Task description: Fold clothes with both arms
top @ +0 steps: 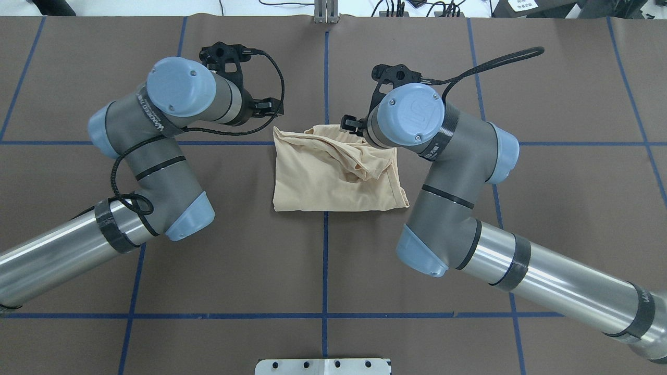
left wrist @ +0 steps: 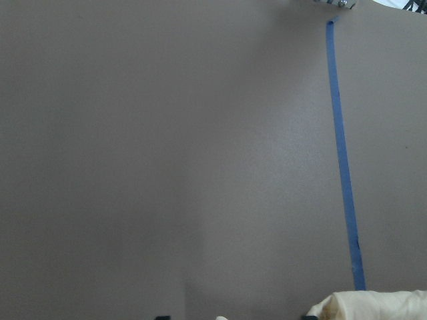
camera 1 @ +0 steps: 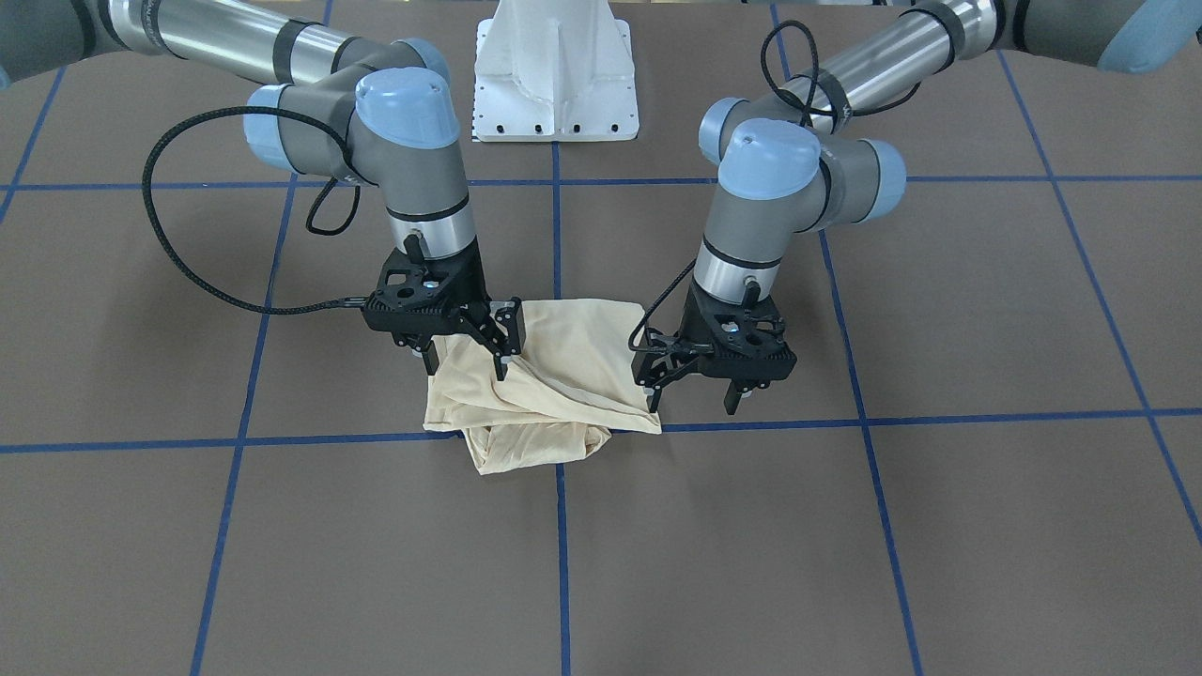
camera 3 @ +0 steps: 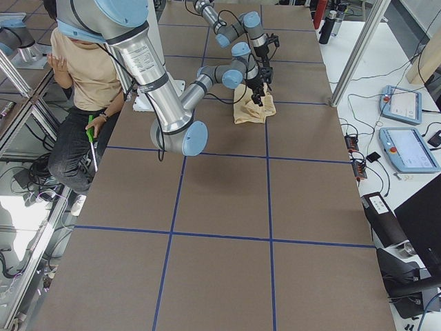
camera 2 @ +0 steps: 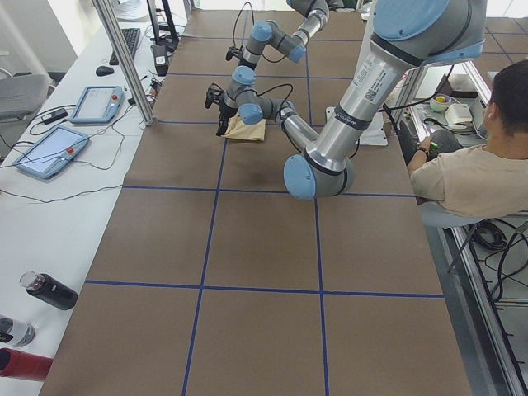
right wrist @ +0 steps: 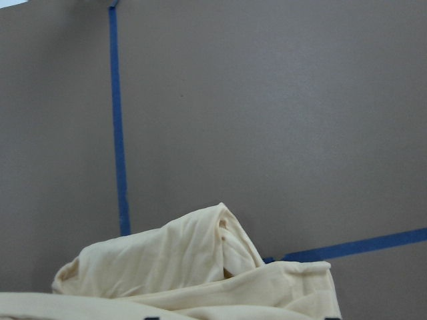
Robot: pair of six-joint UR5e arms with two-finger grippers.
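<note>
The clothes (camera 1: pixel 554 376) are one cream shirt lying in a rumpled, folded bundle at the table's middle, with no print showing; it also appears as clothes (top: pixel 333 177). My right gripper (camera 1: pixel 467 361) stands open, its fingers astride the bundle's far corner on its own side. In the right wrist view the clothes (right wrist: pixel 200 273) fill the lower part between the two fingertips. My left gripper (camera 1: pixel 693 399) is open too, low over the table beside the bundle, one finger (camera 1: pixel 654 399) at the cloth's edge. Only a corner of the clothes (left wrist: pixel 373 305) reaches the left wrist view.
Blue tape lines (camera 1: pixel 562 526) cross the brown table. The white pedestal base (camera 1: pixel 556 75) stands on the robot's side. A seated person (camera 2: pixel 470 177) is next to the table, and tablets (camera 2: pixel 54 153) and bottles (camera 2: pixel 49 290) lie along a side bench.
</note>
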